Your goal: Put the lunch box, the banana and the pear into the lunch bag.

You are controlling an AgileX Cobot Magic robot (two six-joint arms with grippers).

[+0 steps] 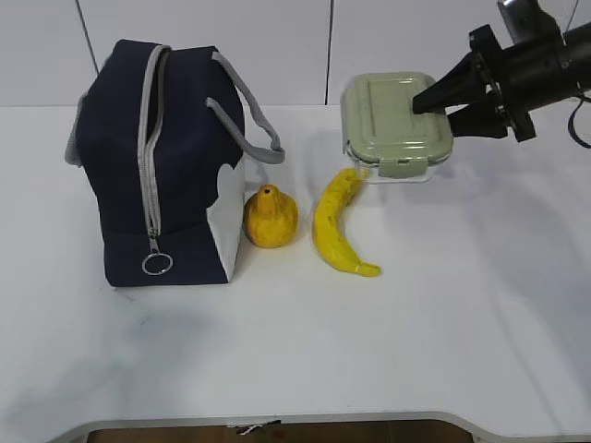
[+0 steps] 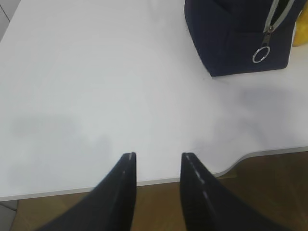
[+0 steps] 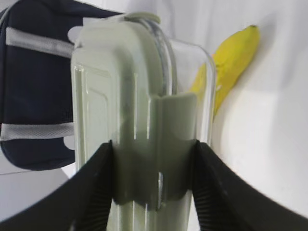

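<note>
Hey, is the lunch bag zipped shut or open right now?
Open. The lunch bag shows its grey zipper open along the front, with the ring pull hanging at the bottom end.

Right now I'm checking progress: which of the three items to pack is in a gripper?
The lunch box: the right gripper clamps its sage-green lid latch. The banana and pear lie untouched on the table beside the lunch bag.

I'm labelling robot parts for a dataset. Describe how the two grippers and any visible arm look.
The right gripper is matte black with tapered, wedge-shaped jaws on a bulky black wrist housing; a dark cable loops at the right edge. Up close its inner pads show fine ribbing. The left gripper shows two smooth black pointed jaws with thin pale edge lines.
</note>
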